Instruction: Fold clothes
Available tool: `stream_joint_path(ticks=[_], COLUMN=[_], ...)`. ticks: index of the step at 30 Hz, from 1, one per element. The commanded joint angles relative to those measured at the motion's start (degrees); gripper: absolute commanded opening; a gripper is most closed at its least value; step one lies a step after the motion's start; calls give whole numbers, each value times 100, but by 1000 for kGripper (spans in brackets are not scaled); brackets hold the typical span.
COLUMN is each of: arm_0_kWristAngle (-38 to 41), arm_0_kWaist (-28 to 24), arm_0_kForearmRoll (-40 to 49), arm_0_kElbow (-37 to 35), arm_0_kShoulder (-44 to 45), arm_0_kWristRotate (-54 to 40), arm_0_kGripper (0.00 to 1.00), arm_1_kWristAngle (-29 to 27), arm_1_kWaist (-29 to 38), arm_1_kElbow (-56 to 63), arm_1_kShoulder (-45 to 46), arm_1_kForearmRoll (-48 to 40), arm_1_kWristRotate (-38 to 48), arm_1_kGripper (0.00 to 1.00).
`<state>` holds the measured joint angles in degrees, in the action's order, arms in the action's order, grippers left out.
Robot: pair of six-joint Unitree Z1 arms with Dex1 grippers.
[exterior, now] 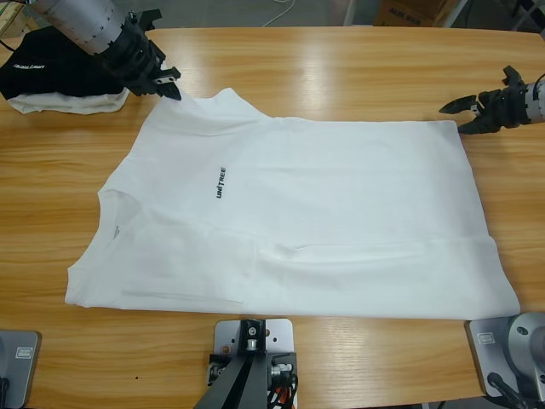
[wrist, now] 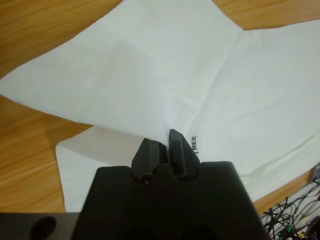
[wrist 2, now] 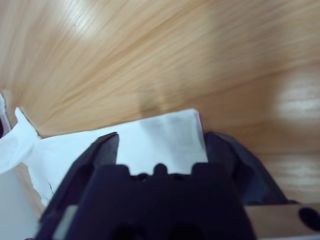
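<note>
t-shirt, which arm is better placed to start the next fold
Left, probably. The left gripper is already shut on the T-shirt at its sleeve. The right gripper is open beside the hem corner, holding nothing yet.

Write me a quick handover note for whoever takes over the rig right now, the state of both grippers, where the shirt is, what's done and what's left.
Left gripper: shut on the T-shirt's sleeve fabric at the far left corner, cloth lifted.
Right gripper: open, at the shirt's far right hem corner, not yet gripping.
T-shirt: near side folded in, print up, on the wooden table, collar to the left. A black garment on a white one lies at the far left corner.
Done: shirt laid out, near side folded in, one corner gripped.
Left: close the right gripper on its corner, then make the remaining folds.
</note>
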<state>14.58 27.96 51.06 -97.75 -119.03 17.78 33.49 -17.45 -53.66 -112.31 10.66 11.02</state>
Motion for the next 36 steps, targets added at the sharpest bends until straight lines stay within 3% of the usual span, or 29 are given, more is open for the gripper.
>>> stream_joint_path(ticks=[1,3,4,5,14,20,28,36], arm_0_kWristAngle=[80,80,80,80,89,89,201,476], arm_0_kWaist=[16,16,18,25,-2,-42,65,127], arm_0_kForearmRoll=[-156,-177,-189,-193,-483,-683,-764,-885], arm_0_kElbow=[309,311,318,322,837,1179,1468,2665], arm_0_kShoulder=[-124,-127,-129,-127,43,239,657,1198], arm_0_kWristRotate=[85,98,115,126,215,282,502,525], arm_0_kGripper=[0,0,0,0,0,0,0,0], arm_1_kWristAngle=[202,215,211,211,128,236,420,-90], arm_1_kWaist=[31,31,31,31,31,31,221,474], arm_1_kElbow=[137,119,123,128,214,429,659,601], arm_1_kShoulder=[-862,-927,-949,-943,-576,486,1764,2084], arm_1_kForearmRoll=[-152,-152,-152,-152,-152,-75,924,2398], arm_1_kWristRotate=[-96,-154,-198,-219,-434,-340,-226,-94], arm_1_kGripper=[419,209,51,0,0,0,0,0])
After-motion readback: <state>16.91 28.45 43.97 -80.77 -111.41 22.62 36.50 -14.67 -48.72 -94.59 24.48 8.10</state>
